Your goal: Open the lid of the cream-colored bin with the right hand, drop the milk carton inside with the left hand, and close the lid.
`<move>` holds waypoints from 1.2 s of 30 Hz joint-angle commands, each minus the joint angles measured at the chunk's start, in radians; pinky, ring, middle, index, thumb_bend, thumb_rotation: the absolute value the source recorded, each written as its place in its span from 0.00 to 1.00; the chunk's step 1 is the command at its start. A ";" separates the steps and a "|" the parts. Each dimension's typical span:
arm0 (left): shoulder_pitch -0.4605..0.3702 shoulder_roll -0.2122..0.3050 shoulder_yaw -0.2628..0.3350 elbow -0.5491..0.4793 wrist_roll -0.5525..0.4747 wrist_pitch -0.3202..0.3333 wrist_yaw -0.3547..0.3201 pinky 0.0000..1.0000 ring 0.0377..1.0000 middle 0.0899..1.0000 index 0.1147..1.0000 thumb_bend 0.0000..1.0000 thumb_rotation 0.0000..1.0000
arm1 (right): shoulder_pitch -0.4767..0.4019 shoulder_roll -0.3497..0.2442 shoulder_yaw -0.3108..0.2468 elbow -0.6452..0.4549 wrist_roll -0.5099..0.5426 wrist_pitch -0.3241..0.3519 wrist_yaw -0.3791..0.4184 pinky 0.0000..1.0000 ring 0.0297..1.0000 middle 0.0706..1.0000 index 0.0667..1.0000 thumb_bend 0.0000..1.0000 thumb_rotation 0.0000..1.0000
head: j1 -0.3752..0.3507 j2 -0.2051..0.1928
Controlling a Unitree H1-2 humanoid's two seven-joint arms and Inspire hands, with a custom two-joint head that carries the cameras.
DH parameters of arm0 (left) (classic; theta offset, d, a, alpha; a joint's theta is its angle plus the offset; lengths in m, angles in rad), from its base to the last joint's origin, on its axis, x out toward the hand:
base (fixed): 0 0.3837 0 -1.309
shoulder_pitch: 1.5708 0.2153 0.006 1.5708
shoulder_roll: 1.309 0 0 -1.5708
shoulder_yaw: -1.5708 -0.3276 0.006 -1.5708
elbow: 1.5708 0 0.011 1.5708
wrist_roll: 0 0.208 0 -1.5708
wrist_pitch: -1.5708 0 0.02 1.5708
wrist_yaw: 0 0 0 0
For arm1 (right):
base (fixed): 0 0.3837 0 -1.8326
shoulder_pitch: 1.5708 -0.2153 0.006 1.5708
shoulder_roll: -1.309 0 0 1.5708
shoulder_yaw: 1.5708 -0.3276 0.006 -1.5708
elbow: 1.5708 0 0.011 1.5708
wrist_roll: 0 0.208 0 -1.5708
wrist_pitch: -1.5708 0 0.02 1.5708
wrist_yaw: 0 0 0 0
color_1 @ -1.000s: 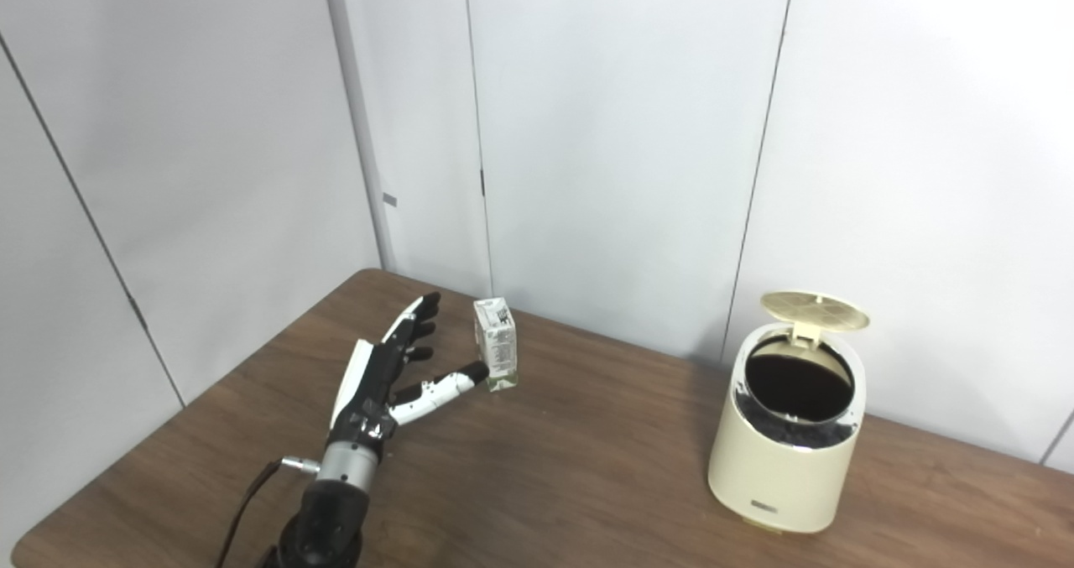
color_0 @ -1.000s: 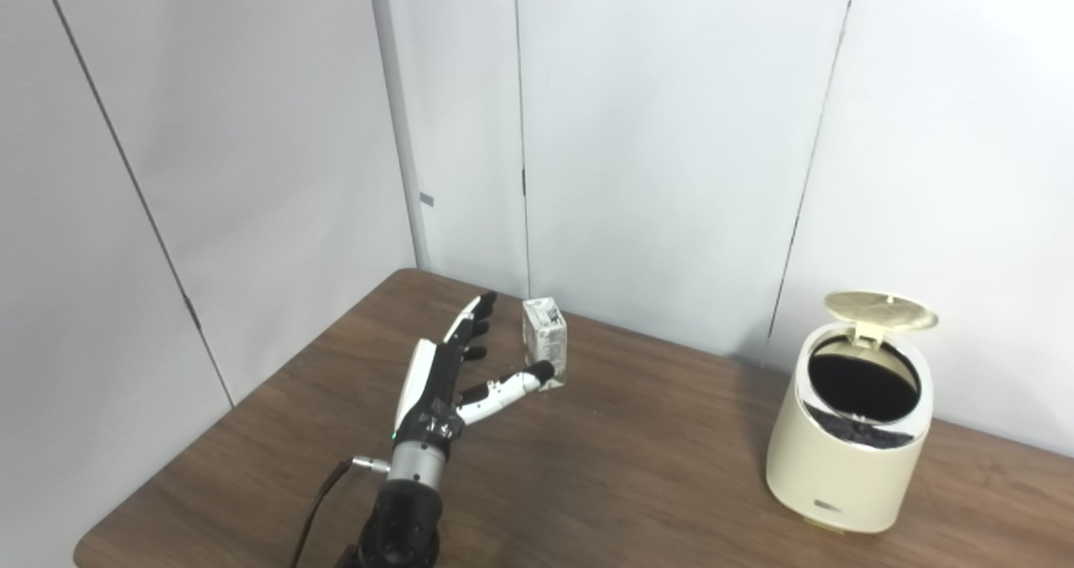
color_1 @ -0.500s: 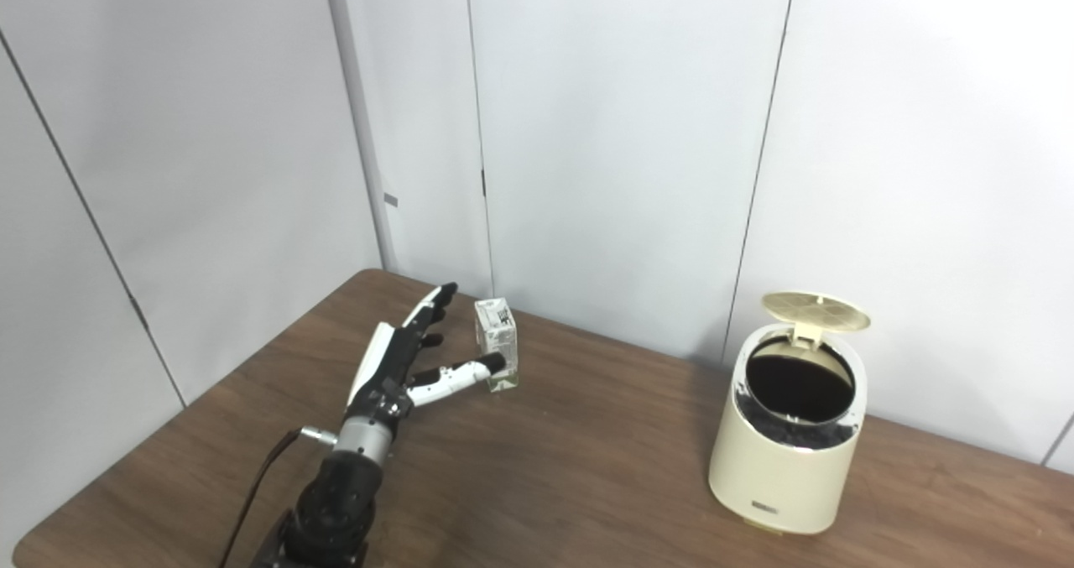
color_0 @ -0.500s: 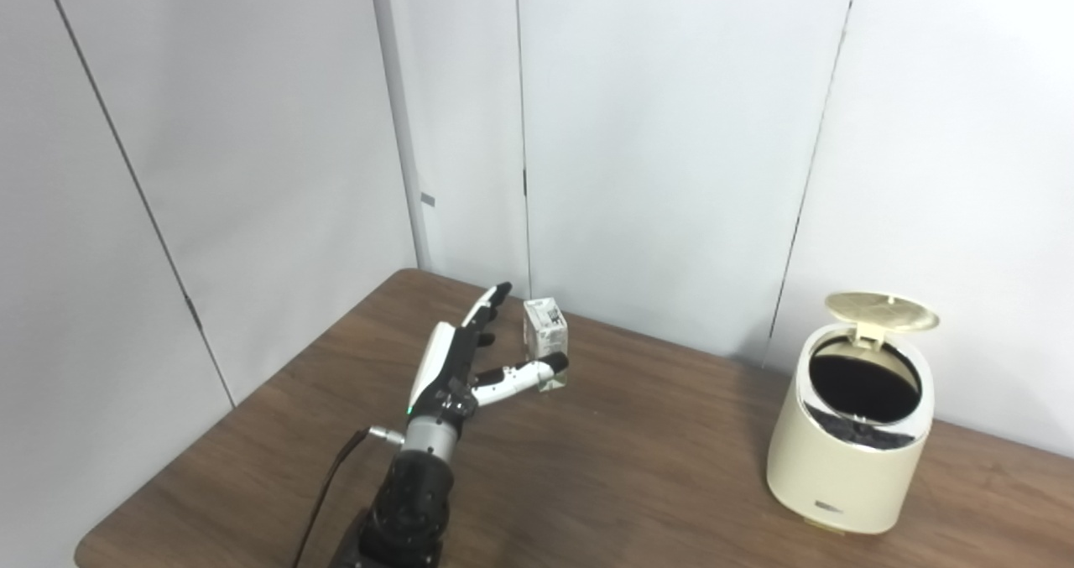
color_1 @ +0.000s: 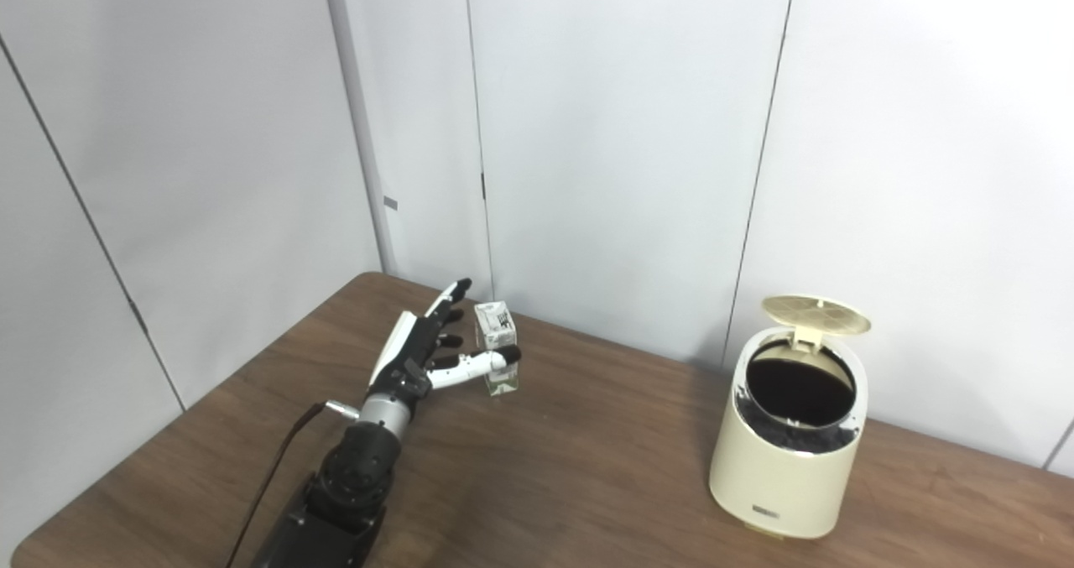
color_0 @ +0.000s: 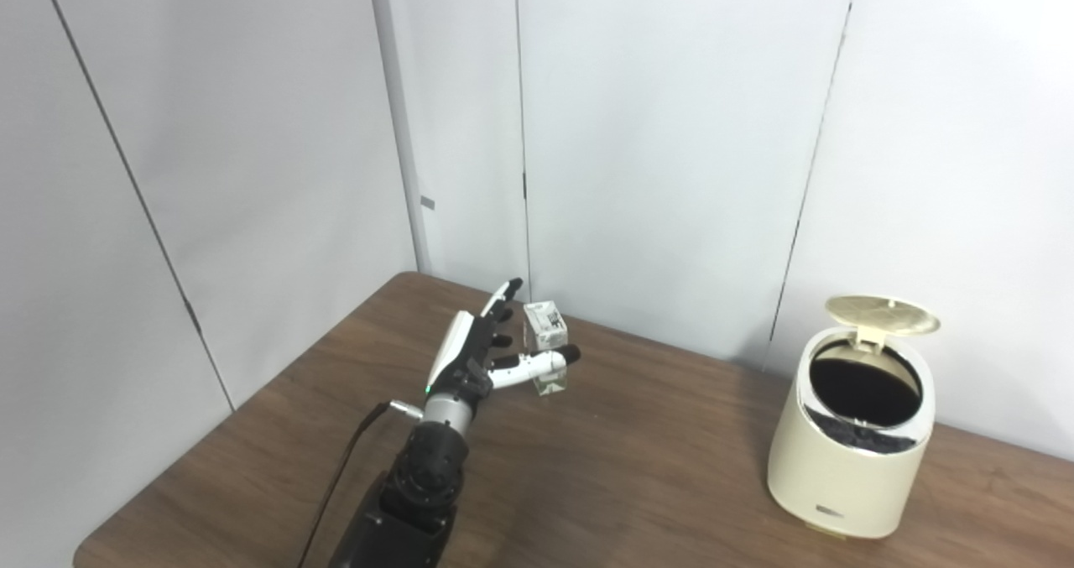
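Note:
A small white milk carton (color_0: pixel 547 333) stands upright on the brown table (color_0: pixel 638 467), towards the back left. My left hand (color_0: pixel 485 351) is open beside the carton's left side, fingers stretched along it and the thumb crossing in front of its lower half. Whether the hand touches the carton I cannot tell. The cream-colored bin (color_0: pixel 852 450) stands at the right with its round lid (color_0: pixel 881 313) flipped up, showing a dark liner inside. My right hand is out of view.
White wall panels (color_0: pixel 671 132) rise directly behind the table's far edge, close to the carton and bin. The table's left edge (color_0: pixel 243 400) runs diagonally beside my left arm. A black cable (color_0: pixel 336 484) hangs along the forearm.
My left hand has reached forward and down to the carton, so its fingers now flank the carton's left side and the thumb lies across its front. The carton and bin have not moved.

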 commanded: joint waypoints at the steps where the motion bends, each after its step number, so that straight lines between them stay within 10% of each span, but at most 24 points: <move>1: -0.057 0.021 0.001 -0.009 0.012 -0.025 0.021 0.86 0.95 0.98 1.00 0.98 0.42 | 0.009 0.001 0.001 0.007 0.002 -0.017 -0.002 0.58 0.66 0.67 0.66 0.26 0.32 | -0.001 0.001; 36: -0.201 0.119 -0.091 0.230 0.087 0.105 -0.036 0.65 0.83 0.92 0.95 1.00 0.34 | 0.034 0.004 -0.003 -0.016 0.024 -0.010 0.018 0.59 0.65 0.65 0.65 0.26 0.28 | -0.040 0.007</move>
